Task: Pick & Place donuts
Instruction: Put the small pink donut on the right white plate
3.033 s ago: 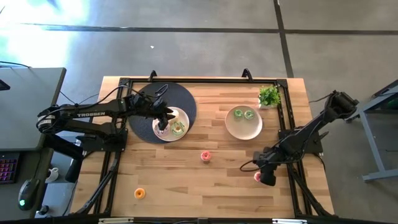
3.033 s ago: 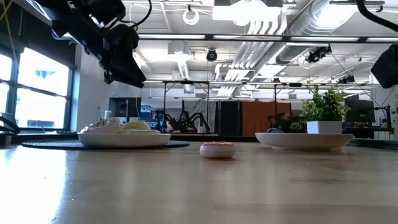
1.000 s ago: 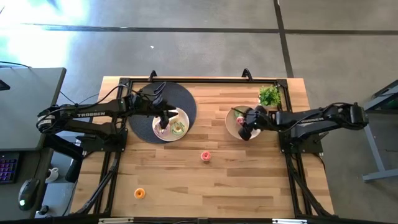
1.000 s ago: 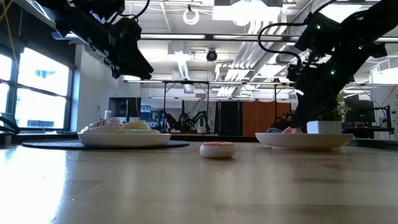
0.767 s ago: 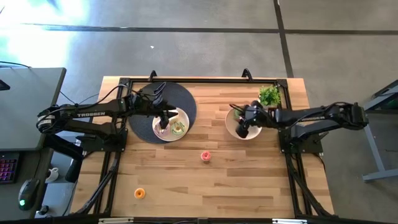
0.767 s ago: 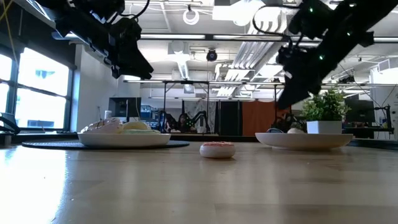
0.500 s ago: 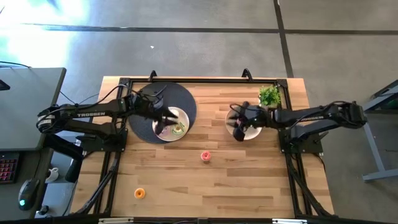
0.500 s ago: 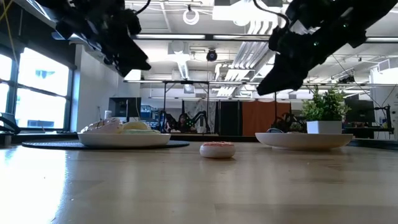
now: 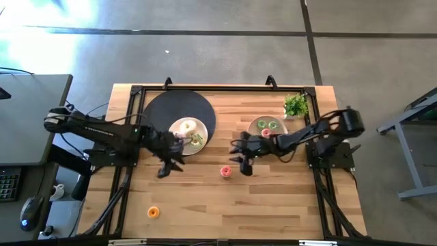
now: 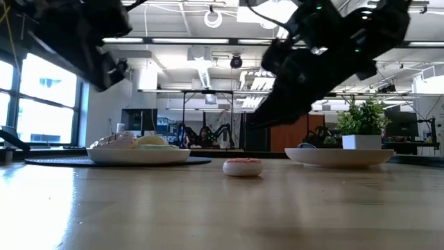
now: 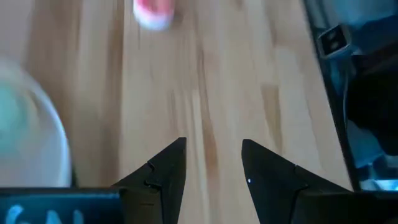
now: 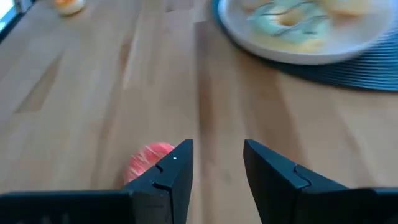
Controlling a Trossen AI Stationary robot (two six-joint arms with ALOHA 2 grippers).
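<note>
Right pincer [image 9: 240, 160], fingers apart and empty, moved from beige plate [image 9: 255, 125] to centre frame beside pink donut [image 9: 226, 171] on counter [image 9: 273, 198]; pickup likely next. Left pincer [image 9: 167, 164], fingers apart, withdrawn from white plate [image 9: 179, 125]

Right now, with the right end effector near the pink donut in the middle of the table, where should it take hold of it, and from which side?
The pink donut lies flat on the bare wood, so come straight down from above and pinch across the ring's outer rim. The right end effector is open just beside it, and nothing crowds the donut.
</note>
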